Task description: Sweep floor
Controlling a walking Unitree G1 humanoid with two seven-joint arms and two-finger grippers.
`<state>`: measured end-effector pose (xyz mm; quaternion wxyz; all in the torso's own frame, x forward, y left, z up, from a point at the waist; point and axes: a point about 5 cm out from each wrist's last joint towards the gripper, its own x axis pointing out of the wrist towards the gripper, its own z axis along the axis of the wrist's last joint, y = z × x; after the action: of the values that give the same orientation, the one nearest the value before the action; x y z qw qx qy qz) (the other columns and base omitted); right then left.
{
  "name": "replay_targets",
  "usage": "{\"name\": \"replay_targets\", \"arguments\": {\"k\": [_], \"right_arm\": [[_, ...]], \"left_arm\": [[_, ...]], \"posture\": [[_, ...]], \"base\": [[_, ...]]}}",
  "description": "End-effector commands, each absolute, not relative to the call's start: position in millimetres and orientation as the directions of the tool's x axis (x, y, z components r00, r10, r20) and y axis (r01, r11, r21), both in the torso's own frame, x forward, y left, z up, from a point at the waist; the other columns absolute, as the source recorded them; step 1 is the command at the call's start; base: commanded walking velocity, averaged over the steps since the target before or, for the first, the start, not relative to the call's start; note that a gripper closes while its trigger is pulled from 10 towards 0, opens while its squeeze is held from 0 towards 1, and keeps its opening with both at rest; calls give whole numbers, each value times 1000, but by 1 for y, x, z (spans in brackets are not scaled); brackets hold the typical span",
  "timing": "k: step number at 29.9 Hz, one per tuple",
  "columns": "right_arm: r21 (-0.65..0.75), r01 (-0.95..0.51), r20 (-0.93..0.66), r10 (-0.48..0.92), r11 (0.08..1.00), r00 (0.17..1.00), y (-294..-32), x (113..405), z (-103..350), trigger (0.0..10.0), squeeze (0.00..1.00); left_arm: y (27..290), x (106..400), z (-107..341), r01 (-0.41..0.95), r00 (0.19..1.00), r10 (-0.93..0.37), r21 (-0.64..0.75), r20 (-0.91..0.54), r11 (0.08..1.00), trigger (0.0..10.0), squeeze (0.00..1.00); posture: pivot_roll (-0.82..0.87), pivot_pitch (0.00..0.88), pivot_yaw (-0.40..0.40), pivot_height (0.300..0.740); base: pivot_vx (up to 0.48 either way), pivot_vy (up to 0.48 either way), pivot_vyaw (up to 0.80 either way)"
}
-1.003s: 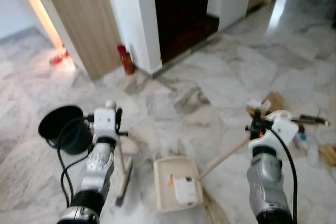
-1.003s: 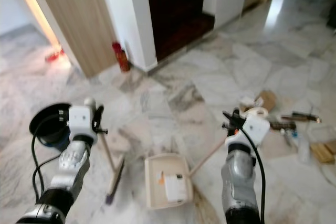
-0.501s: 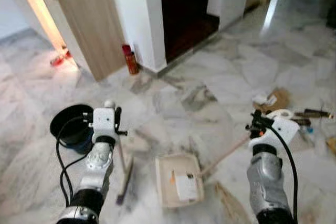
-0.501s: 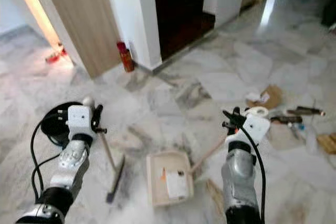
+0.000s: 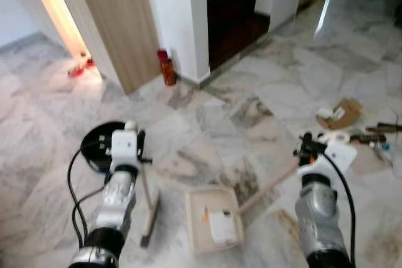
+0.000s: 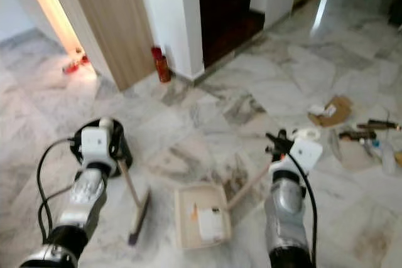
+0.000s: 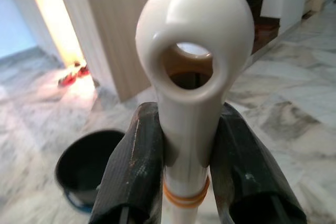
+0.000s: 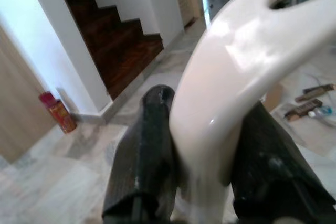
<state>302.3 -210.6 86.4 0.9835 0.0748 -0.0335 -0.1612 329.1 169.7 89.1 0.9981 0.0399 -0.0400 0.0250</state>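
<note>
Marble hallway with household clutter around the edges.

A black bucket [image 5: 97,152] sits on the floor at nine o'clock. A red spray can [image 5: 167,69] stands against the white wall at twelve o'clock, beside a dark wooden staircase [image 5: 235,14]. Flattened cardboard [image 5: 341,112] and small scattered items [image 6: 370,131] lie at three o'clock. A wood-panelled wall [image 5: 119,20] rises at eleven o'clock.

Polished marble floor [image 5: 264,80], glossy and veined. Broom handle [image 7: 194,51] of smooth, shiny cream plastic, like the dustpan [image 5: 212,218]. Matt wood panel [image 5: 119,23]. Glossy black bucket [image 5: 100,149]. Brown cardboard [image 5: 342,112] at 3 o'clock.
</note>
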Motion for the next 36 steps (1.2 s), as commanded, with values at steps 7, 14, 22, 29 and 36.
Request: {"name": "replay_targets", "arguments": {"k": [7, 14, 22, 29, 36], "right_arm": [[196, 277, 105, -301, 941, 948, -200, 310, 102, 10000, 0], [206, 277, 103, -302, 939, 948, -199, 310, 100, 10000, 0], [208, 238, 93, -261, 949, 961, -191, 314, 100, 10000, 0], [210, 212, 104, -238, 954, 966, -186, 319, 103, 10000, 0], [201, 189, 98, -211, 961, 972, -185, 321, 103, 10000, 0]], "left_arm": [[182, 333, 100, -80, 991, 67, 110, 119, 991, 10000, 0], [187, 335, 105, -93, 988, 76, 126, 135, 988, 10000, 0], [193, 330, 104, -120, 984, 101, 128, 145, 984, 10000, 0], [193, 330, 104, -123, 984, 104, 127, 148, 984, 10000, 0], [192, 330, 104, -146, 980, 127, 115, 156, 983, 10000, 0]], "posture": [[-169, 0, 86, 740], [-107, 0, 83, 740], [-72, 0, 55, 740], [-53, 0, 41, 740], [-30, 0, 0, 740]], "base": [[0, 395, 0], [0, 394, 0], [0, 395, 0], [0, 395, 0], [0, 394, 0]]}}
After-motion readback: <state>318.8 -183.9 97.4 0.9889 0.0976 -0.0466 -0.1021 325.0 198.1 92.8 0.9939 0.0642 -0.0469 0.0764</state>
